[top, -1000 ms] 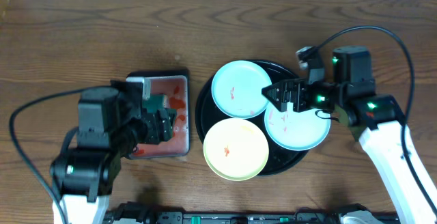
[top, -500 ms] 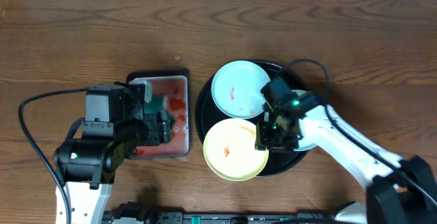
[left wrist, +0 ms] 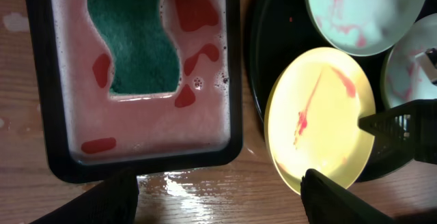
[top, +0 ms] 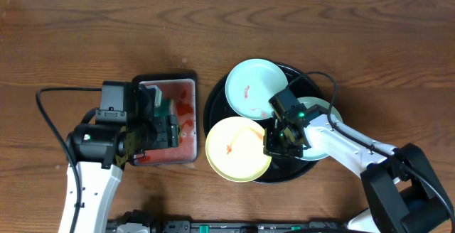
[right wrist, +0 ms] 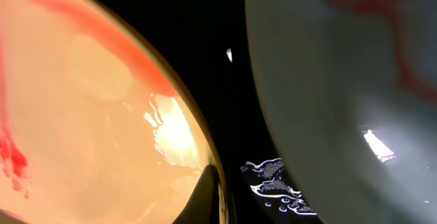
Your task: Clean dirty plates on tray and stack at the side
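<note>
a brown wood-grain tabletop [top: 71,41] fills the overhead view, with a pale strip along its far edge. the left jaws hang wide apart with nothing between them, and their two dark fingers [left wrist: 116,200] show at the bottom corners of the left wrist view. straight ahead of the left jaws lies a small rectangular black tray [left wrist: 233,80] holding pinkish liquid [left wrist: 150,125] with red blobs. a green sponge [left wrist: 130,39] lies in its far half. to the right of those jaws sits the large round black tray [top: 215,109], carrying all three plates.

the right jaws are down at the right-hand edge of the yellow plate [top: 234,151], with one dark fingertip [right wrist: 210,197] at its rim. whether they pinch the rim or only rest against it i cannot tell. the yellow plate, streaked red, lies ahead of the right jaws and overhangs the tray's rim on the side toward the left jaws. the mint-white plate [top: 252,87], smeared red, lies beside the right jaws on the tray's far part. the light blue plate [top: 321,109] is behind the right jaws, mostly hidden under the right arm [top: 348,148]. in the right wrist view a strip of black tray separates the yellow plate from a pale smeared plate [right wrist: 341,80]; which pale one it is i cannot tell.
</note>
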`<state>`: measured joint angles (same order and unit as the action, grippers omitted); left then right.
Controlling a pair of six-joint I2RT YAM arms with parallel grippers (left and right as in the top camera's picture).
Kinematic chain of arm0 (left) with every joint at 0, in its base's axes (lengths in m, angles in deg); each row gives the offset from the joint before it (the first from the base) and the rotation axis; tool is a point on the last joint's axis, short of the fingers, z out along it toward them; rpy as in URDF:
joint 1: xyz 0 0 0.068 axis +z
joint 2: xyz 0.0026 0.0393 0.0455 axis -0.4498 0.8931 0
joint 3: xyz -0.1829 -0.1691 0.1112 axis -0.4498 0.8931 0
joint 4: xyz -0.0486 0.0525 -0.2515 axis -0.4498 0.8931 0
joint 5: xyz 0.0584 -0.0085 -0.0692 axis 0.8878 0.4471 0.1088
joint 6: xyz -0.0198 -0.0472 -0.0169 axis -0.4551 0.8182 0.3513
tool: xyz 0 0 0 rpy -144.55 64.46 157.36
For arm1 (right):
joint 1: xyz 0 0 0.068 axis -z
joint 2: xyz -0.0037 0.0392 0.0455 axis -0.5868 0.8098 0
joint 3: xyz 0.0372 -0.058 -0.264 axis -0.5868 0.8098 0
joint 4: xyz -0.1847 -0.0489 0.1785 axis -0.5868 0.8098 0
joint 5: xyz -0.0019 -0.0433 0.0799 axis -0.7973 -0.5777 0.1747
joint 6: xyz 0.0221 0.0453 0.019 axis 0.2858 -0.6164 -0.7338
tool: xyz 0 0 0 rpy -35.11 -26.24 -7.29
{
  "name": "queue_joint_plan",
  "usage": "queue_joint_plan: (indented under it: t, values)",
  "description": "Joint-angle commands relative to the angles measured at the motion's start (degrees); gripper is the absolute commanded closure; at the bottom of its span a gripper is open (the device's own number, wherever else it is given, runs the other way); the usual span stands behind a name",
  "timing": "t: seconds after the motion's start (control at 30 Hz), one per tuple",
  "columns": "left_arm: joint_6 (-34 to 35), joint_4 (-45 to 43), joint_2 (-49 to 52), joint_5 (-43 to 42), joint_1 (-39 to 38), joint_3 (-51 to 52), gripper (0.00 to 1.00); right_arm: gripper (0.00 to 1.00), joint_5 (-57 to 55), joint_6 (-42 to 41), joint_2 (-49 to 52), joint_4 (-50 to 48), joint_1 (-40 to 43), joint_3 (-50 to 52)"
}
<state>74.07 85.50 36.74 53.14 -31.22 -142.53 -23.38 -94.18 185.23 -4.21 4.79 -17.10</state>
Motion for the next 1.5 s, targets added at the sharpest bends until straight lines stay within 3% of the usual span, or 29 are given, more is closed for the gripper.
queue_joint_plan:
  t: [0.0, 0.2, 0.33, 0.5, 0.63, 0.7, 0.77, 0.8, 0.83, 0.87, 0.93, 1.0, 1.03, 1.07, 1.13, 1.17, 1.37, 1.47]
  values:
    - [0.74, 0.0, 0.44, 1.36, 0.31, -1.38, 0.23, 0.99, -9.01, 0.17, -1.99, -0.09, 1.25, -0.33]
    - [4.17, -0.98, 2.05, 10.84, 0.31, -0.66, 0.23, 0.99, -20.31, 9.55, -10.16, -0.74, 1.07, -2.01]
    - [5.31, -3.19, 6.03, 10.88, 0.31, -0.02, 0.23, 0.99, -19.04, 19.8, -11.15, -2.6, 0.26, -1.97]
    - [5.31, -3.65, 14.58, 10.91, 0.31, -0.02, 0.25, 0.99, -20.15, 25.31, -10.27, -1.79, -1.14, -1.75]
    - [6.93, -5.9, 25.07, 14.16, 0.37, -0.02, 0.29, 0.99, -19.91, 36.41, -10.08, -4.02, -1.14, -1.75]
    - [8.7, -8.37, 29.0, 18.01, 1.29, -0.02, 0.31, 0.99, -19.98, 36.63, -10.08, -4.92, -1.11, -1.75]
    - [8.96, -12.0, 31.56, 15.06, 3.23, -0.02, 0.31, 0.99, -20.15, 36.63, -10.08, -5.35, -1.11, -1.75]
    - [9.42, -13.57, 32.52, 13.42, 3.96, 0.0, 0.32, 0.95, -20.17, 36.63, -10.08, -5.38, -1.11, -1.75]
    - [9.53, -16.57, 34.1, 9.4, 4.81, 0.0, 0.32, 0.82, -20.17, 36.61, -10.08, -5.38, -1.11, -1.75]
    - [9.51, -17.73, 34.75, 7.67, 4.96, 0.0, 0.33, 0.78, -20.17, 36.61, -10.08, -5.38, -1.11, -1.75]
    - [9.4, -20.83, 36.89, 5.05, 4.74, 0.0, 0.43, 0.69, -20.17, 36.61, -10.08, -5.55, -1.09, -1.75]
    - [8.41, -22.01, 39.04, 5.97, 4.07, 0.0, 0.58, 0.67, -20.13, 35.39, -10.38, -5.51, -1.09, -1.86]
    - [8.44, -21.66, 39.63, 7.85, 3.87, 0.0, 0.74, 0.67, -19.67, 33.2, -10.93, -5.09, -1.03, -1.86]
    - [8.44, -21.35, 39.67, 8.92, 3.87, 0.0, 0.8, 0.66, -18.93, 31.04, -11.37, -4.55, -0.83, -1.86]
    - [8.41, -20.76, 39.65, 11.98, 3.87, 0.0, 0.81, 0.61, -14.47, 27.02, -12.26, -3.15, 0.02, -1.86]
    - [8.41, -19.96, 39.65, 14.08, 3.89, -0.02, 0.92, 0.59, -8.55, 23.37, -12.57, -1.66, 1.09, -1.86]
    - [7.78, -16.13, 36.7, 14.23, 3.87, -0.79, 0.93, 0.54, 2.73, 13.88, -12.5, 7.23, 2.16, -1.7]
    - [7.8, -14.69, 31.67, 14.01, 3.87, -1.92, 0.89, 0.41, -1.07, 11.34, -12.48, 9.64, 0.39, -0.74]
